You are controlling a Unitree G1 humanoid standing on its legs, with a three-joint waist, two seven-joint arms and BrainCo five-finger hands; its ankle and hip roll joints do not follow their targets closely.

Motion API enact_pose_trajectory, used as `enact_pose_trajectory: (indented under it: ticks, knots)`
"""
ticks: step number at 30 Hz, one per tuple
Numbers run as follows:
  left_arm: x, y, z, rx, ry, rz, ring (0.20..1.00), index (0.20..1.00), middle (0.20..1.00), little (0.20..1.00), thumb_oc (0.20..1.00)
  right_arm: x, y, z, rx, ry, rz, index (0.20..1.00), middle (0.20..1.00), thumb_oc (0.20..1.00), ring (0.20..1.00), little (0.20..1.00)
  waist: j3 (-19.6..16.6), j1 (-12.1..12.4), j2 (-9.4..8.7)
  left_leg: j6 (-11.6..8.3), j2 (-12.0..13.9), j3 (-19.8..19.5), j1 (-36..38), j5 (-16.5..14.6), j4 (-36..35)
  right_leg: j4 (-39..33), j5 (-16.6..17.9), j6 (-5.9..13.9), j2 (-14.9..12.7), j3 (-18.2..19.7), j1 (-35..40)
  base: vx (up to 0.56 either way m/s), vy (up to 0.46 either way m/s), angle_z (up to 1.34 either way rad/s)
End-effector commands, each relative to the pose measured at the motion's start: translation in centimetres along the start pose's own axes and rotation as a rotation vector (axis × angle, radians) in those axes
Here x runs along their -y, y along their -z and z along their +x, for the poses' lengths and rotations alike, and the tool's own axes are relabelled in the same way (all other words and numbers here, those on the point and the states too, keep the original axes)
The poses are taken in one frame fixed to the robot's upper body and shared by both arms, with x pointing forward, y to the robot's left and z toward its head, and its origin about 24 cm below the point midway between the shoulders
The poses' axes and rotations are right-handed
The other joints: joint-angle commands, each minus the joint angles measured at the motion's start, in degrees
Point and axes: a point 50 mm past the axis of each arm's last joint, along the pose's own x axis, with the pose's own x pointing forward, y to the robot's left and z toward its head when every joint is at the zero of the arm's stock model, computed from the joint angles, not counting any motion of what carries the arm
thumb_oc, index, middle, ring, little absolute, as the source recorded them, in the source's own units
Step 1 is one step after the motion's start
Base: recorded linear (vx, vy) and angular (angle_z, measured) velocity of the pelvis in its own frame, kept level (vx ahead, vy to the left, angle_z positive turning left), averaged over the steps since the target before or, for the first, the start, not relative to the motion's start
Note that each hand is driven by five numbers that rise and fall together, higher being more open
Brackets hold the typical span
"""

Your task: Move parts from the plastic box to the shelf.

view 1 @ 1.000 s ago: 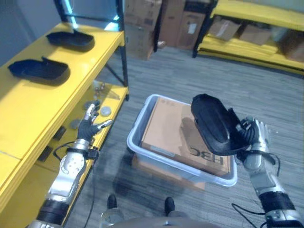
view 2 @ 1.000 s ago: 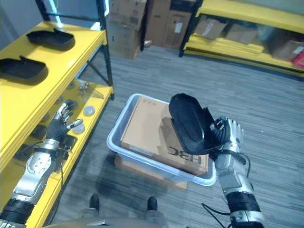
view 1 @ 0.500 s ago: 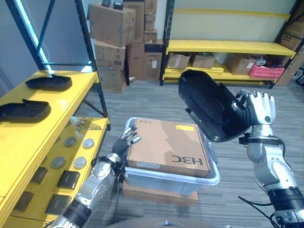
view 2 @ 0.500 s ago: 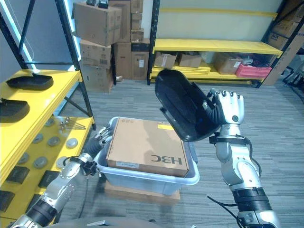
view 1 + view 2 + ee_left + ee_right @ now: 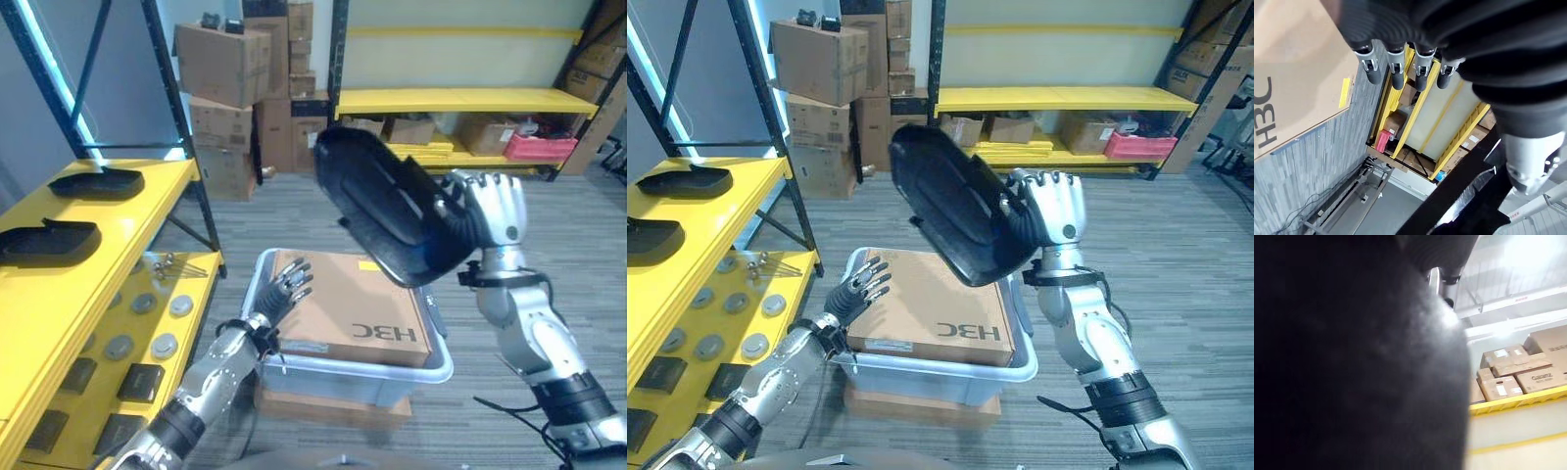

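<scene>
We have the black moulded part (image 5: pixel 392 215) lifted high in the centre of the frame, our right hand (image 5: pixel 493 209) curled round its right-hand edge, well above the plastic box (image 5: pixel 343 367) at lower centre. That box carries a cardboard carton (image 5: pixel 348 311) on top. Our left hand (image 5: pixel 286 284) hovers with fingers straight and spread over the carton's left edge, holding nothing. The yellow shelf (image 5: pixel 59 284) runs down the left side of the frame, with two similar black parts (image 5: pixel 49 240) already lying on its top level at upper left. To do this step well, we judge we should keep the grip firm, swing the part leftward clear of the dark upright post (image 5: pixel 181 117), and set it flat on the bare yellow surface below the near part, not touching it
</scene>
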Motion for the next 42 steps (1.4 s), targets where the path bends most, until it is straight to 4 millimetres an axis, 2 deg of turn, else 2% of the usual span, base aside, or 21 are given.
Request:
enact_pose_trajectory:
  ticks: [1,4,5,8,9,10,11,12,16,22,28,32,33,35,38,39,42]
  knots:
    - [2.0,-1.9,2.3,0.049,0.117,0.013,1.000,1.000,1.000,1.000,1.000,3.4,-1.5,4.0,0.096,0.230,0.045,0.200,0.200,0.200,0.200,0.200,-0.31,2.28,0.29,2.81,-1.48,0.71,2.45,-13.45,7.07,10.54,-11.59,1.37,3.09,-4.59,-3.61,0.00,0.000,0.00]
    - [2.9,-2.4,3.1,0.061,0.147,0.021,1.000,1.000,1.000,1.000,1.000,2.6,-3.2,4.1,0.144,0.198,0.123,0.200,0.200,0.200,0.200,0.200,-0.28,2.43,0.21,2.73,-1.53,0.60,2.35,-13.27,7.06,10.60,-11.41,1.42,3.04,-4.74,-3.71,0.00,0.000,0.00]
    - [2.9,-2.4,3.1,0.061,0.147,0.021,1.000,1.000,1.000,1.000,1.000,2.6,-3.2,4.1,0.144,0.198,0.123,0.200,0.200,0.200,0.200,0.200,-0.28,2.43,0.21,2.73,-1.53,0.60,2.35,-13.27,7.06,10.60,-11.41,1.42,3.04,-4.74,-3.71,0.00,0.000,0.00]
    - [3.9,-3.2,3.8,0.095,0.166,0.024,1.000,1.000,1.000,1.000,1.000,1.9,-5.1,4.1,0.194,0.161,0.220,0.200,0.200,0.200,0.200,0.200,-0.05,2.55,0.17,2.67,-1.56,0.40,2.14,-13.05,7.05,10.67,-11.26,1.45,3.01,-4.81,-3.85,-0.01,0.003,0.00]
    - [4.3,-3.9,4.2,0.133,0.154,0.039,1.000,1.000,1.000,1.000,1.000,1.5,-6.5,3.9,0.227,0.140,0.304,0.200,0.200,0.200,0.200,0.200,0.12,2.73,0.09,2.64,-1.55,0.24,1.92,-12.91,7.16,10.70,-11.18,1.43,2.94,-4.83,-4.01,-0.04,0.005,-0.01]
    - [4.4,-4.2,4.4,0.151,0.143,0.050,1.000,1.000,1.000,1.000,1.000,1.3,-7.1,3.7,0.237,0.131,0.339,0.200,0.200,0.200,0.200,0.200,0.18,2.79,0.05,2.64,-1.53,0.11,1.78,-12.87,7.23,10.70,-11.13,1.40,2.89,-4.85,-4.09,-0.04,0.001,-0.03]
    - [4.5,-4.3,4.6,0.167,0.124,0.059,0.950,0.950,0.950,0.950,0.950,1.2,-7.6,3.5,0.244,0.126,0.375,0.200,0.200,0.200,0.200,0.200,0.28,2.79,-0.02,2.60,-1.51,0.03,1.69,-12.80,7.25,10.67,-11.07,1.41,2.84,-5.01,-4.18,-0.03,-0.012,-0.04]
    - [4.5,-4.8,4.7,0.204,0.095,0.078,0.200,0.200,0.200,0.200,0.200,1.0,-8.1,3.3,0.246,0.120,0.413,0.200,0.200,0.200,0.200,0.200,0.40,2.86,-0.16,2.58,-1.49,-0.11,1.52,-12.75,7.32,10.65,-11.04,1.40,2.79,-5.14,-4.27,-0.03,-0.021,-0.03]
    - [4.5,-6.6,4.5,0.356,-0.017,0.102,0.200,0.200,0.200,0.200,0.200,0.6,-9.6,2.0,0.213,0.126,0.568,0.200,0.200,0.200,0.200,0.200,1.33,2.77,-0.60,2.63,-1.57,-0.65,0.67,-12.56,7.60,10.98,-11.01,1.35,2.63,-4.83,-5.34,-0.05,-0.028,-0.01]
    - [3.6,-7.0,3.8,0.424,-0.097,0.113,0.200,0.200,0.200,0.200,0.200,0.2,-9.8,1.1,0.165,0.124,0.645,0.200,0.200,0.200,0.200,0.200,2.00,2.96,-0.66,2.44,-1.48,-0.48,0.08,-12.25,7.78,11.58,-11.21,1.22,2.81,-4.59,-6.33,-0.03,-0.033,-0.03]
    - [2.1,-8.2,2.2,0.511,-0.194,0.213,0.200,0.200,0.200,0.200,0.200,0.6,-10.1,0.4,0.148,0.146,0.741,0.200,0.200,0.200,0.200,0.200,3.42,3.37,-0.11,1.60,-0.07,-1.66,-2.27,-11.36,9.19,13.18,-12.53,0.06,3.69,-4.50,-7.82,-0.05,-0.112,0.02]
    - [1.2,-9.2,0.7,0.567,-0.218,0.228,0.200,0.200,0.200,0.200,0.200,0.8,-10.8,0.5,0.171,0.134,0.829,0.200,0.200,0.200,0.200,0.200,4.58,4.37,0.33,1.21,1.04,-3.24,-4.65,-11.07,11.74,14.47,-13.40,-0.88,4.43,-4.73,-8.41,-0.05,-0.124,0.11]
    - [1.0,-10.2,-0.2,0.622,-0.236,0.253,0.200,0.200,0.200,0.200,0.200,1.1,-11.4,0.8,0.195,0.133,0.901,0.200,0.200,0.200,0.200,0.200,6.57,6.03,0.52,0.78,1.68,-6.29,-7.58,-9.78,13.52,15.62,-13.82,-1.61,4.79,-5.20,-9.15,-0.16,-0.216,0.21]
    - [0.5,-11.0,-2.0,0.682,-0.272,0.289,0.200,0.200,0.200,0.200,0.200,1.5,-11.9,1.0,0.222,0.130,0.976,0.200,0.200,0.200,0.200,0.200,7.51,7.17,1.10,0.51,1.84,-8.94,-9.27,-8.83,12.94,16.64,-14.44,-2.29,5.08,-6.70,-10.32,-0.11,-0.191,0.52]
    - [-0.6,-12.1,-4.3,0.743,-0.337,0.375,0.200,0.200,0.200,0.200,0.200,1.5,-12.3,1.0,0.236,0.092,1.075,0.200,0.200,0.200,0.200,0.200,9.12,9.61,1.76,-0.96,3.10,-11.98,-12.58,-5.97,11.47,17.93,-16.00,-3.22,4.26,-11.02,-11.29,-0.08,-0.176,1.30]
    - [-0.8,-12.2,-4.8,0.753,-0.342,0.383,0.200,0.200,0.200,0.200,0.200,1.5,-12.3,1.1,0.241,0.080,1.084,0.200,0.200,0.200,0.200,0.200,9.04,9.70,1.90,-1.30,3.39,-12.41,-13.92,-5.07,11.23,18.07,-16.08,-3.43,3.72,-12.78,-11.70,-0.07,-0.137,1.94]
    - [-1.3,-13.6,-7.0,0.805,-0.356,0.475,0.200,0.200,0.200,0.200,0.200,1.2,-11.8,1.2,0.230,0.030,1.131,0.200,0.200,0.200,0.200,0.200,9.89,10.45,2.75,-1.37,5.70,-6.48,-17.03,-2.52,11.66,18.10,-16.82,-3.70,1.00,-19.76,-10.82,-0.06,-0.075,1.51]
